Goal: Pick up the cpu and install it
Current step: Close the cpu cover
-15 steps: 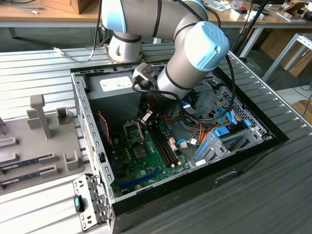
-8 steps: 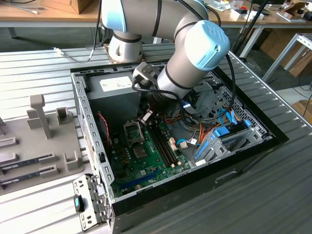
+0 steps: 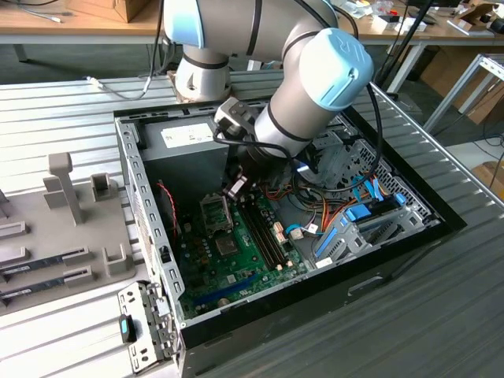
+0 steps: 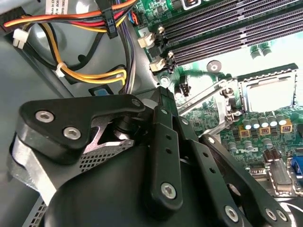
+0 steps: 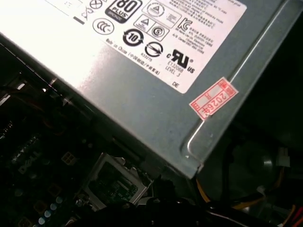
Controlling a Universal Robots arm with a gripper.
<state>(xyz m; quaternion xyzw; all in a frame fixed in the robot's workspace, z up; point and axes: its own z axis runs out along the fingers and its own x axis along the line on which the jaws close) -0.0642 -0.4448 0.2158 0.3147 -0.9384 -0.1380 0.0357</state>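
My gripper [image 3: 235,189] is down inside the open computer case [image 3: 150,236], just above the green motherboard [image 3: 236,268]. It hangs over the memory slots [image 3: 264,228], beside the metal-framed cpu socket [image 3: 214,211], on the exterior view's right of it. In the second wrist view the gripper's black linkage [image 4: 161,142] fills the foreground and the socket [image 4: 267,92] lies beyond it, washed pale by glare, with its thin lever [image 4: 203,101] alongside. The first wrist view shows the socket frame [image 5: 113,182] with a dark interior. The cpu is hidden, and I cannot tell whether the gripper holds it.
The grey power supply box [image 5: 142,71] sits close against the socket at the back of the case. Orange, yellow and black cables [image 4: 94,28] run near the wrist. Drive bays with blue tabs [image 3: 362,213] fill the case's right. A grey fixture tray [image 3: 63,228] lies outside, left.
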